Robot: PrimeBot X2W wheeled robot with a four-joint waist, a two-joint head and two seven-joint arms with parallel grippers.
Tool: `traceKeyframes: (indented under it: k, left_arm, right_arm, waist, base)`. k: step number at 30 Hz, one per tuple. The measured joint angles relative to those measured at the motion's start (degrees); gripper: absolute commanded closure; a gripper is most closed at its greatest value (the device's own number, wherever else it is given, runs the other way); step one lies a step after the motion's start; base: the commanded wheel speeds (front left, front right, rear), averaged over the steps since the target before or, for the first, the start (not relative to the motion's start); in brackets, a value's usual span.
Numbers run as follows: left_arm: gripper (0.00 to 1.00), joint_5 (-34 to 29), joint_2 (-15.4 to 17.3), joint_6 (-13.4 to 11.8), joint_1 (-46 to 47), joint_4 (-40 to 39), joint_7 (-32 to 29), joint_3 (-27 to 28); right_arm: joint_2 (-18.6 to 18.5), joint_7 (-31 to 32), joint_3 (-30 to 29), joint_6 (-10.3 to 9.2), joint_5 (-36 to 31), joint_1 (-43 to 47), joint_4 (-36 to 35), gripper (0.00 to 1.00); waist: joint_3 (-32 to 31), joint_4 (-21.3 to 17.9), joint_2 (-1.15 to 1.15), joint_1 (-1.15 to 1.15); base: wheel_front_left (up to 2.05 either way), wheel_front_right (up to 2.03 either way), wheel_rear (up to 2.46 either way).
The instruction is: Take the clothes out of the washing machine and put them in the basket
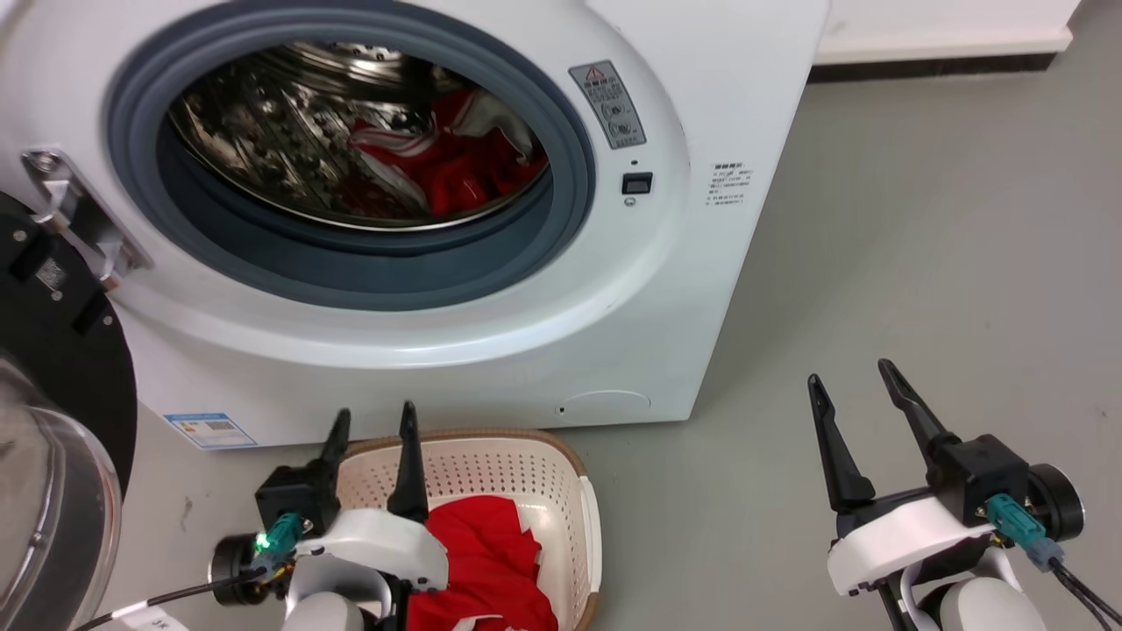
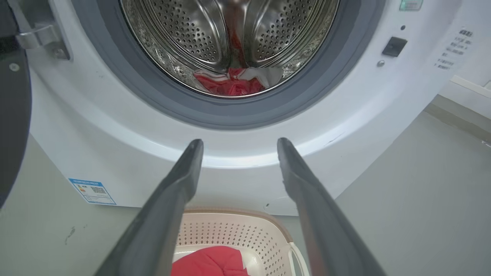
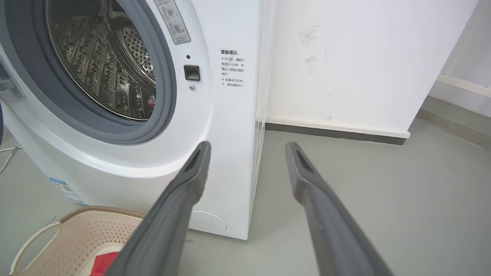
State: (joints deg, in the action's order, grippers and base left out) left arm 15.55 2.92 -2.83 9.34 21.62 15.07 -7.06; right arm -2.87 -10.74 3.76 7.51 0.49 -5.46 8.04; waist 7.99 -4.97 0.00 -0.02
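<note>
Clothes (image 1: 456, 175) lie low on the right side of the drum (image 1: 263, 131) inside the washing machine (image 1: 491, 350). They form a red heap whose long axis runs across the drum, with the white striped trim turned toward its left end. You see the thick grey gasket (image 1: 351, 272) ringing the porthole, its lower lip rising between your grippers and that heap. The door (image 1: 53, 421) hangs swung open at your left, close beside the left arm, with its steel hinge (image 1: 79, 219) on the washer's face. The basket (image 1: 561, 473) sits on the grey floor (image 1: 920, 263) just before the washer's foot, its far rim lying along the machine's front. A red garment (image 1: 491, 561) is piled in it. Your left gripper (image 1: 375, 410) hovers over the basket's left part, fingers spread and holding nothing, pointing at the washer. Your right gripper (image 1: 850, 371) hangs over the floor, well right of the basket, fingers likewise spread and empty.
</note>
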Motion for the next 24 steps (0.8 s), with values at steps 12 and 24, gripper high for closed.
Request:
traceKeyframes:
  k: [12, 24]
  left_arm:
    - [0.0, -5.14, 0.12, 1.02, 5.19, -8.79, 0.0, 2.37]
    - [0.0, -4.97, 3.5, 3.86, 24.13, 7.01, -0.3, 4.67]
  right_arm:
    - [-0.01, 2.7, -0.43, 0.0, -0.65, 2.28, -5.09, 0.0]
    - [-0.03, 3.0, 2.44, 0.0, 0.6, 0.83, -8.43, 0.0]
  waist:
    - [-1.62, 0.13, 0.0, 0.01]
    - [3.89, -3.2, 0.0, 0.02]
  base:
    - [0.0, 0.0, 0.0]
    - [0.0, 0.0, 0.0]
